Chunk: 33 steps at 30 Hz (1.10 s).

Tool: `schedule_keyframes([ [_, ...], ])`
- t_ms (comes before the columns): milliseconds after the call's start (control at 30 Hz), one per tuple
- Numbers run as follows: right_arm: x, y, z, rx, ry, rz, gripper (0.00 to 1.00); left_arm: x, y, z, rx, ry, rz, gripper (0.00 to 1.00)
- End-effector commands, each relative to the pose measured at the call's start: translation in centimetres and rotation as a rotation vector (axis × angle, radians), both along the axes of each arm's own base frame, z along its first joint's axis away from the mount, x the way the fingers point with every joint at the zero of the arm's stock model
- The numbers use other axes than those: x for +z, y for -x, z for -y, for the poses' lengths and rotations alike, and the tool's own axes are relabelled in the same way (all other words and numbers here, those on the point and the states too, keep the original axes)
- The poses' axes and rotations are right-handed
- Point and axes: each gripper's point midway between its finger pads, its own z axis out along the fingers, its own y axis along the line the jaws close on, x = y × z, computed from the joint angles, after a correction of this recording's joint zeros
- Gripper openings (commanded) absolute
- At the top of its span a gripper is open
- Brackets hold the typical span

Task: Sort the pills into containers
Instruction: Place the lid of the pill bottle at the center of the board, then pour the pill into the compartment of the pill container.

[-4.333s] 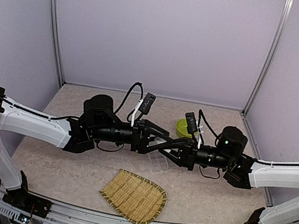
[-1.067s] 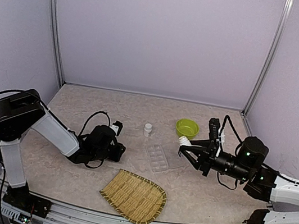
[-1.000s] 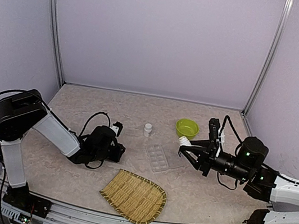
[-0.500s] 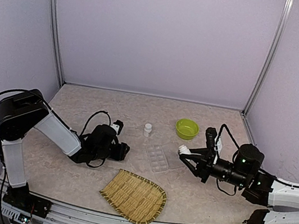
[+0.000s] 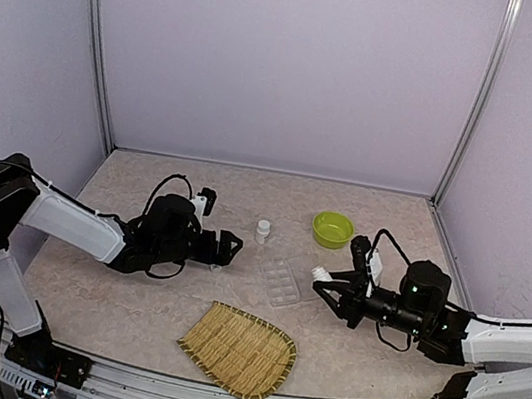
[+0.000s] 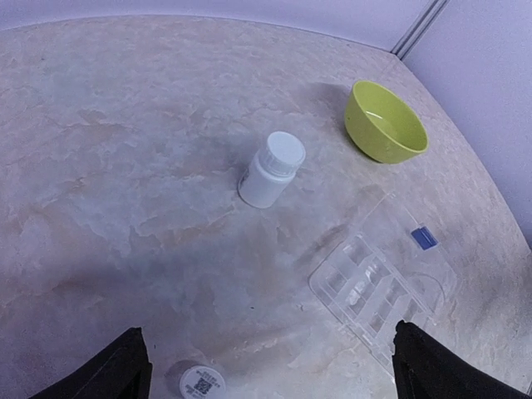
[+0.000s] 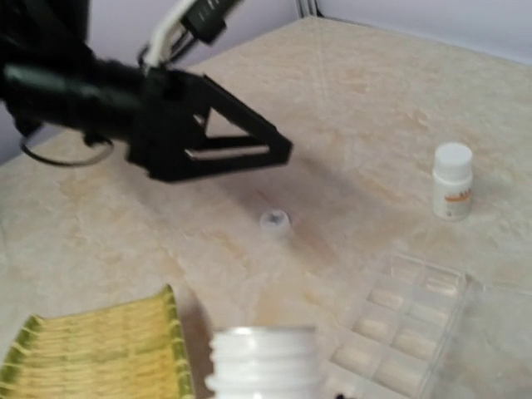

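left gripper [image 5: 225,248]: fingers spread wide with nothing between them. Its own wrist cam shows it best, one dark fingertip in each bottom corner and the loose cap on the table in the gap.
right gripper [image 5: 322,281]: clamped on the open bottle [image 5: 319,272], a white one with no cap. The right wrist cam shows only the threaded mouth at the bottom edge and not the fingers, so the grip itself reads from the top cam.
organiser box [image 5: 281,281]: clear and flat on the table, just past the right gripper's tip and a bit to its side. It sits between the two grippers, closer to the right one.
blue mark [image 6: 424,238]: only the left wrist cam shows it, on the box's flat clear flap.
pills: can't tell from any view whether the compartments hold any.
loose cap [image 7: 273,221]: on the table just under and ahead of the left gripper. Tiny from above, clear on both wrist cams.
capped bottle [image 5: 262,230]: upright, beyond the left gripper's tip and well apart from the right gripper.
green bowl [image 5: 332,228]: past the right gripper, off to one side.
bamboo tray [image 5: 238,349]: nearer the arm bases than both grippers.
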Motion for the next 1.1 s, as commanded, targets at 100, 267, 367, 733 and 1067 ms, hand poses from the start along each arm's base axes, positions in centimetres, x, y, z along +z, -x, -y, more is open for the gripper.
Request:
schedule_keyframes([
  [100,-1.8,-1.4,-0.3,-0.035,0.023,0.007,0.22,2.1,1.2,2.0,-0.126,0.032,-0.014,0.99],
  [267,-3.3,-2.0,-0.7,-0.050,0.049,-0.017,0.24,1.3,1.9,2.8,-0.177,0.032,-0.015,0.99],
  [367,-4.6,-2.4,-0.9,-0.059,0.093,-0.042,0.24,0.5,2.5,3.5,-0.215,0.036,-0.028,0.99],
  [733,-8.0,-3.1,-1.2,-0.056,0.236,-0.096,0.24,0.5,3.6,3.8,-0.257,0.069,-0.024,0.99],
  [1067,-10.0,-4.1,-1.6,-0.063,0.327,-0.105,0.24,0.9,3.7,3.4,-0.252,0.076,-0.016,0.99],
])
